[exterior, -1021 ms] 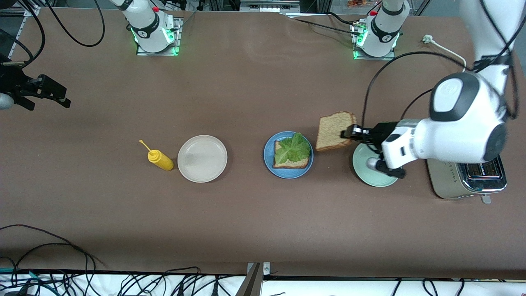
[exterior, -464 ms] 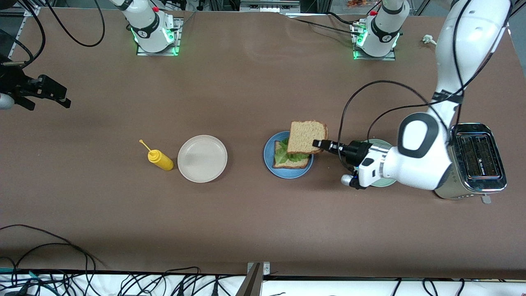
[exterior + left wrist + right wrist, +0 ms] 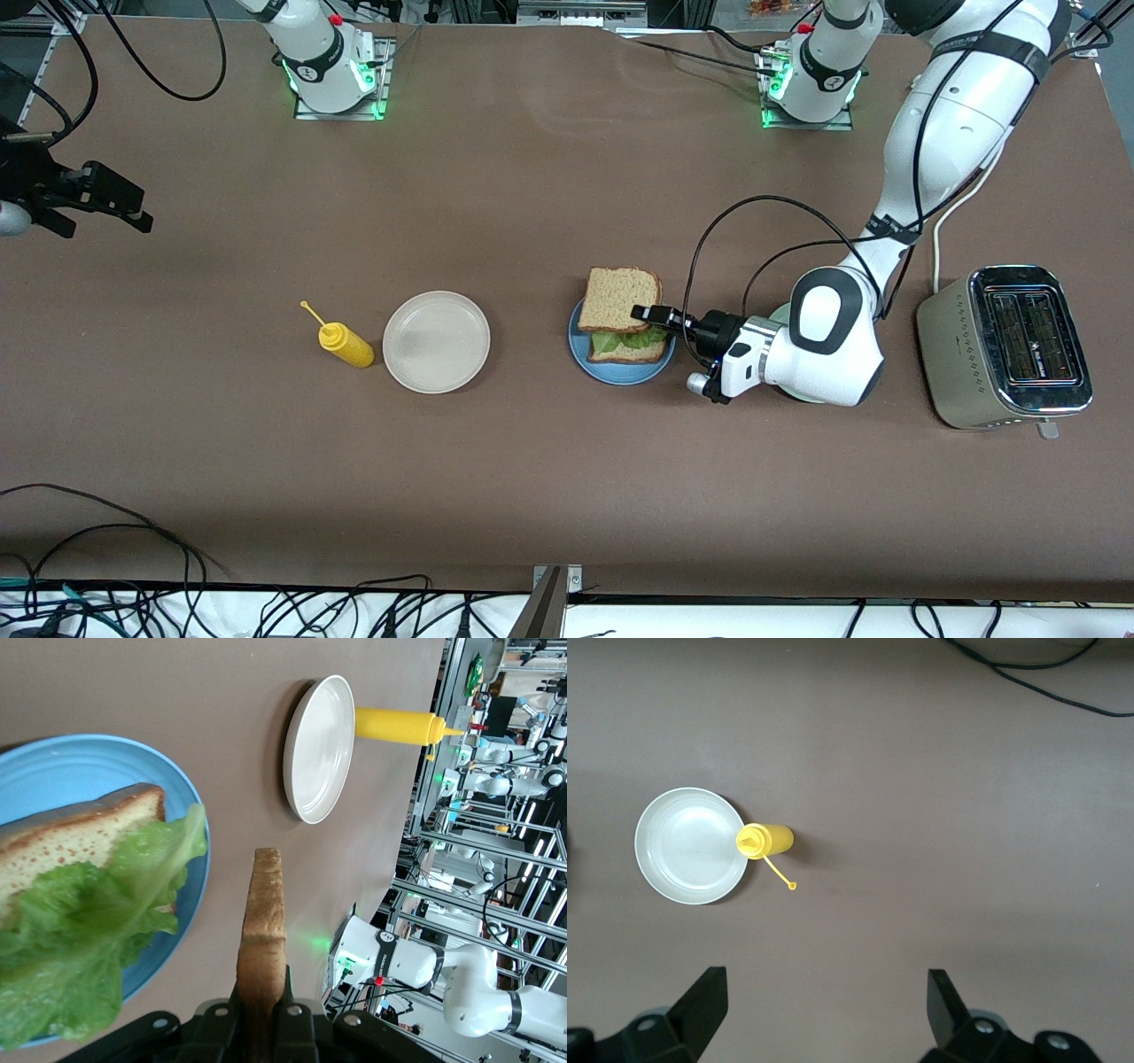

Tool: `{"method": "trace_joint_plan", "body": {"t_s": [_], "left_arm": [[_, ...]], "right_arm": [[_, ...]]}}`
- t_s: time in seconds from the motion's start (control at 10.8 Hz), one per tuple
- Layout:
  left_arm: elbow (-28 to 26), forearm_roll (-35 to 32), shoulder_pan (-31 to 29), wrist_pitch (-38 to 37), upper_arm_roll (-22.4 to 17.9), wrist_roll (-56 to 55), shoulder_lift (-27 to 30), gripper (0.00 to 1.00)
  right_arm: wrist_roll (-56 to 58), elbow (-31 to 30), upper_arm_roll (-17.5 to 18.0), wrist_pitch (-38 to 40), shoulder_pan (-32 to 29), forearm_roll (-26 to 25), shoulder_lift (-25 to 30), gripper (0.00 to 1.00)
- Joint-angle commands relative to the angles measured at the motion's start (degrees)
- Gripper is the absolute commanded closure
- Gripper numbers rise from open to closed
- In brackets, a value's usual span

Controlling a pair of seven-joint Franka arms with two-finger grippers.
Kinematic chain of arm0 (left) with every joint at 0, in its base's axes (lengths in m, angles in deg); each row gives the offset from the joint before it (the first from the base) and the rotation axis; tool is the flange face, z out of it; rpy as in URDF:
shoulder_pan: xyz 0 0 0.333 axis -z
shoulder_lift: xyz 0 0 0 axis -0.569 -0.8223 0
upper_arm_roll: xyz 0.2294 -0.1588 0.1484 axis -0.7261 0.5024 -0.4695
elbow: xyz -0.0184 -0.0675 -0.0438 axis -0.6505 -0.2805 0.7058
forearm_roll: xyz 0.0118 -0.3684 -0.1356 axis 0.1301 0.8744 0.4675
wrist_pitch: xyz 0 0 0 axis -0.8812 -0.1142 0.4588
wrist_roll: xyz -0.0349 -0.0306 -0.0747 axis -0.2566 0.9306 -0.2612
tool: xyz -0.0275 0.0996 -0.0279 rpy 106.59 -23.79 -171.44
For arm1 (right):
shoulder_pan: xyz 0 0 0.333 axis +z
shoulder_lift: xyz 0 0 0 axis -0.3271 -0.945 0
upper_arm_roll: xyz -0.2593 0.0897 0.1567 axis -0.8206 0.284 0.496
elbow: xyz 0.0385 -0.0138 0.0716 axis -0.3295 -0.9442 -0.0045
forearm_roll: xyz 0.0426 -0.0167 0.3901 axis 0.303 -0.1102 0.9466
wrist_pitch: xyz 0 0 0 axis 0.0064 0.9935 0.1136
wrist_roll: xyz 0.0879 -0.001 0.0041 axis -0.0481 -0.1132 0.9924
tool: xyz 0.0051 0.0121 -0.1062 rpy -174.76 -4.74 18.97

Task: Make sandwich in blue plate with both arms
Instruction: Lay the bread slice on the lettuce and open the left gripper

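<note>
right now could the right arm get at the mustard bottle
Probably yes. The right end effector hangs open above the table at the right arm's end, with the yellow mustard bottle in its wrist view beside the cream plate and nothing between them.

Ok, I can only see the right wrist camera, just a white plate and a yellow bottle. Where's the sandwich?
Observer: On the blue plate, beside your white plate, toward the left arm's end of the table. It has a bottom slice with lettuce on it.
Operator: Is the top bread on yet?
Observer: Not set down yet. The left hand is shut on the top slice and holds it over the lettuce.
Operator: Anything else over there?
Observer: A silver toaster stands at the left arm's end of the table.
</note>
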Motion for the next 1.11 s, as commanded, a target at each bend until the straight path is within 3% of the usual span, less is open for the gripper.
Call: {"method": "trace_joint_plan", "body": {"t_s": [0.0,0.46,0.56,0.65,0.74,1.02], "left_arm": [[0.03,2.35,-0.53,0.18,-0.37,6.03,-2.38,1.0],[0.56,1.91,-0.36,2.73,-1.25,9.2,-5.45,1.0],[0.65,1.9,-0.27,2.73,-1.43,9.2,-5.46,0.81],[0.73,1.82,-0.36,2.73,-1.77,9.2,-5.29,0.21],[1.0,1.64,-0.53,2.73,-2.13,9.64,-5.02,0.0],[2.58,-1.95,-2.03,2.47,-2.22,9.03,-3.88,0.0]], "right_arm": [[-0.5,0.68,-0.01,0.8,0.05,1.01,0.04,0.0],[-0.5,0.68,-0.01,0.8,0.05,0.93,-0.05,0.0],[-0.5,0.59,-0.01,0.8,0.05,1.01,-0.05,0.0],[-0.5,0.59,-0.01,0.8,0.05,0.93,-0.05,0.0],[-0.5,0.59,-0.01,0.8,0.05,1.01,-0.05,0.0],[-0.59,0.68,-0.01,0.8,0.05,1.01,-0.23,0.0]]}}
